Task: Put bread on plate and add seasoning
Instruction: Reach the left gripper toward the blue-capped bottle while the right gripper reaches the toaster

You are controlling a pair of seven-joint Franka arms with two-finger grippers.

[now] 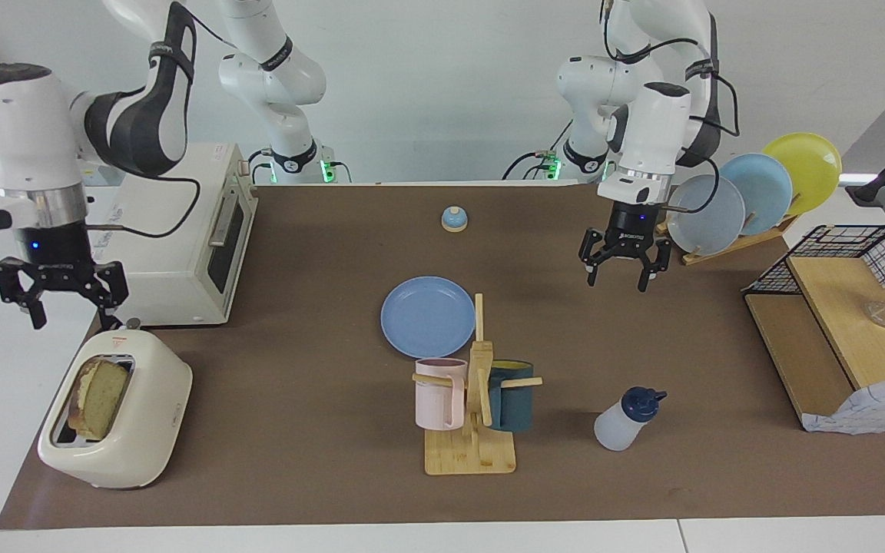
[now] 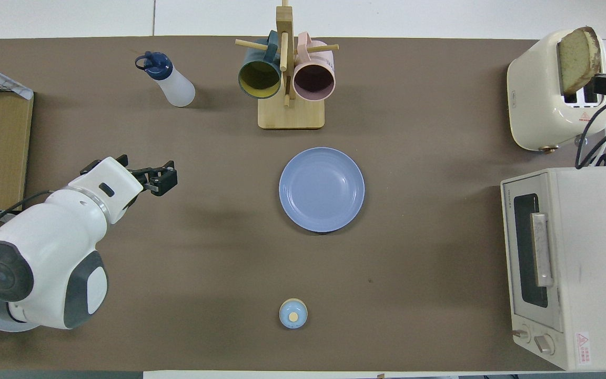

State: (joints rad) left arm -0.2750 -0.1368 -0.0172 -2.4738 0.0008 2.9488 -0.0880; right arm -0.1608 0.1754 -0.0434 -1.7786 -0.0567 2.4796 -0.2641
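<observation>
Both arms are seen raised with wrists turned down at a slant. The right gripper [image 1: 60,296] is held in the air at its own end of the table, fingers spread. The left gripper [image 1: 625,265] is likewise hung with fingers parted, nothing gripped.

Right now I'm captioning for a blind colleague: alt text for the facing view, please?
Bread stands in a toaster under the open right gripper; the blue plate lies bare mid-table. The open left gripper hangs over the table, with the seasoning upright.
</observation>
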